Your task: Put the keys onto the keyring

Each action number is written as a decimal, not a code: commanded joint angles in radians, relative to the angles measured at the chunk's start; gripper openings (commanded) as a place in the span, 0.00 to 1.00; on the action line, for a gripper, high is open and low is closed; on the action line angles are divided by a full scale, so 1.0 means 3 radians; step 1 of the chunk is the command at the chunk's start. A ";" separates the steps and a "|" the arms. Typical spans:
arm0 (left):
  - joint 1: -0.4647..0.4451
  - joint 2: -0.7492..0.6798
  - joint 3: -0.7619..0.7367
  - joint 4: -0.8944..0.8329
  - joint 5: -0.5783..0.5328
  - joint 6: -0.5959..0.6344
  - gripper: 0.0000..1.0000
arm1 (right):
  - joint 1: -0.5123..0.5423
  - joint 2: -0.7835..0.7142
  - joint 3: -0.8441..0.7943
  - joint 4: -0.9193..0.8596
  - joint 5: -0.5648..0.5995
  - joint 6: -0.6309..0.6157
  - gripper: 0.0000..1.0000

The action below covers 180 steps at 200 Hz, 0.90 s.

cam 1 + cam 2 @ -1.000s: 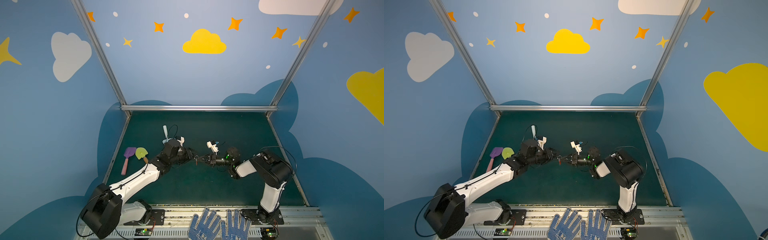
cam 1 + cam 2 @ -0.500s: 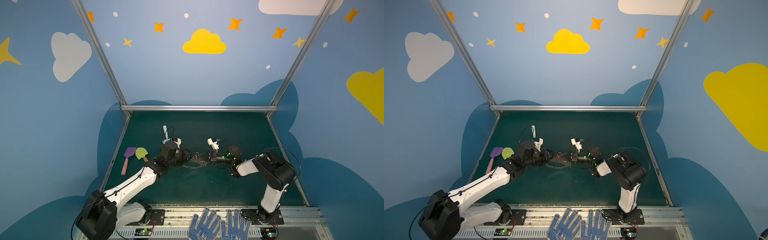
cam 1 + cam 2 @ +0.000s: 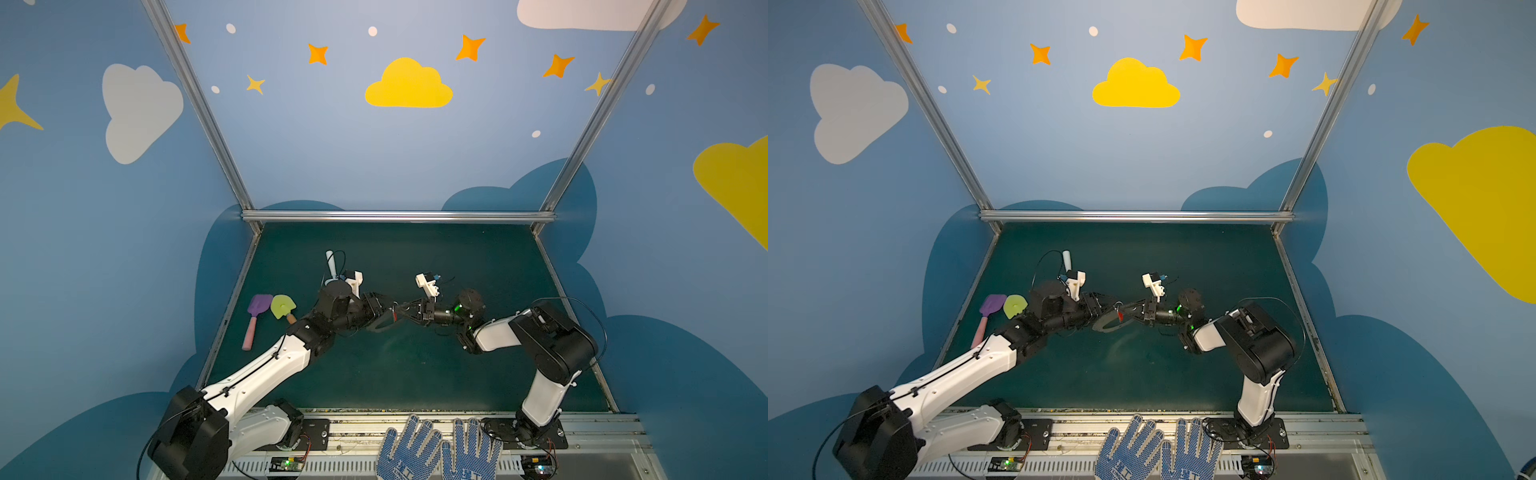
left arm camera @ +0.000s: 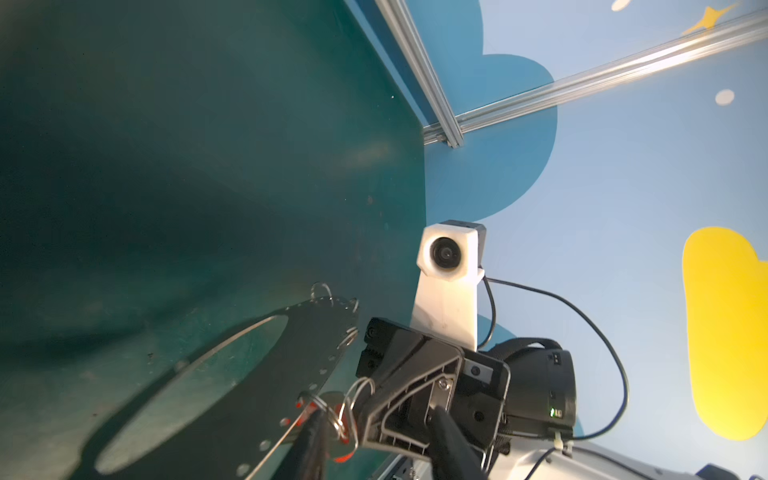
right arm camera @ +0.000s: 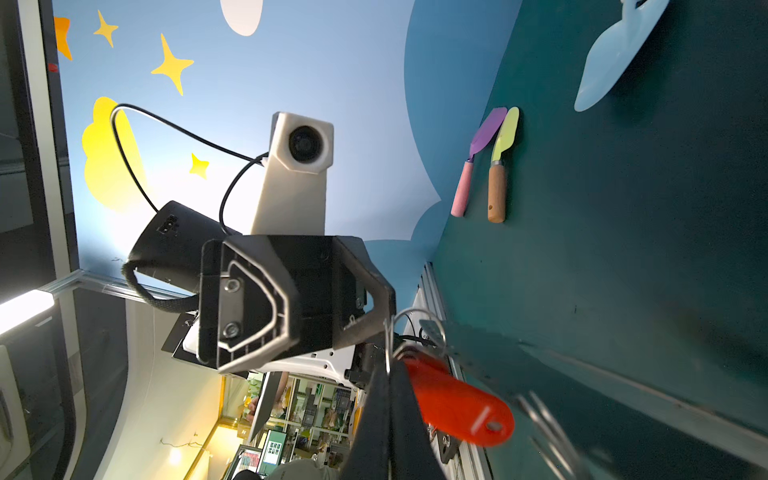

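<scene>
A small silver key with a red-orange plastic head (image 5: 457, 407) hangs over the middle of the dark green tabletop (image 3: 374, 374) — pinched in the closed right gripper (image 5: 390, 374), just beside the wire rings on the rim of the tilted flat grey oval keyring plate (image 4: 320, 349). The left gripper (image 3: 1109, 306) faces it tip to tip, jaws apart, gripping nothing that can be made out. Pastel plastic toy shovels (image 3: 259, 306) lie well apart, near the table's left edge.

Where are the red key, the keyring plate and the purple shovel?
red key (image 5: 457, 405): right wrist view, on its plastic head.
keyring plate (image 4: 295, 361): left wrist view, on the band beside its hole.
purple shovel (image 3: 259, 305): a top view, on its blade.
</scene>
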 commanded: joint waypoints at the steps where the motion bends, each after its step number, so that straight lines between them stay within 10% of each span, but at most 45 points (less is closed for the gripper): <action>1: 0.0015 -0.0049 0.0085 -0.0190 -0.0083 0.0100 0.45 | -0.0009 -0.0144 0.0086 0.0143 0.0013 0.0001 0.00; 106: 0.0112 -0.0231 0.0134 -0.0638 -0.0380 0.0324 0.53 | -0.0016 -0.0111 0.0091 0.0139 -0.0059 0.0020 0.00; 180: 0.0281 0.0081 0.0590 -0.0856 0.0384 0.0941 0.47 | -0.0085 0.0040 0.0319 0.0088 -0.0406 0.0075 0.00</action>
